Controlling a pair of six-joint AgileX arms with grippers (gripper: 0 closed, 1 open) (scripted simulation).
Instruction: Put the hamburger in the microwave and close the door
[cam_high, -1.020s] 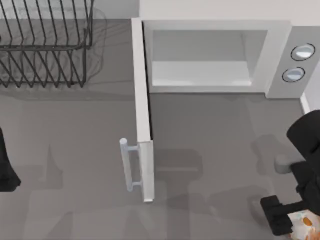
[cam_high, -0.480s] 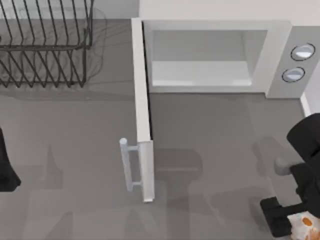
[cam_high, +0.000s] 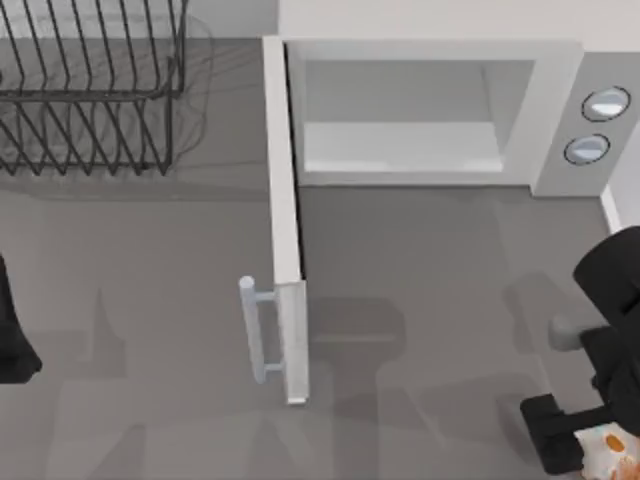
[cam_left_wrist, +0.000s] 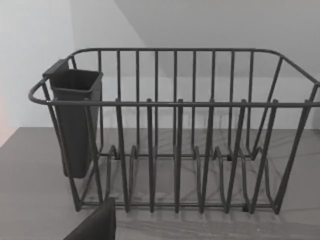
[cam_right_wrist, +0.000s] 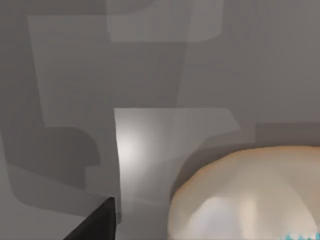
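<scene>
Down at the counter's (cam_high: 430, 260) front right corner our right gripper (cam_high: 590, 455) sits right over the hamburger (cam_high: 606, 452), and whether its fingers have clamped the bun we cannot tell. Along the back edge the microwave (cam_high: 555, 110) stands with its door (cam_high: 284, 220) swung wide, pointing toward the front. Our left arm (cam_high: 12, 330) is parked at the left edge, facing the rack (cam_left_wrist: 175, 130).

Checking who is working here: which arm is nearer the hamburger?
Right. The right gripper is at the hamburger in the table's near-right corner; the left arm sits parked at the far left edge.
</scene>
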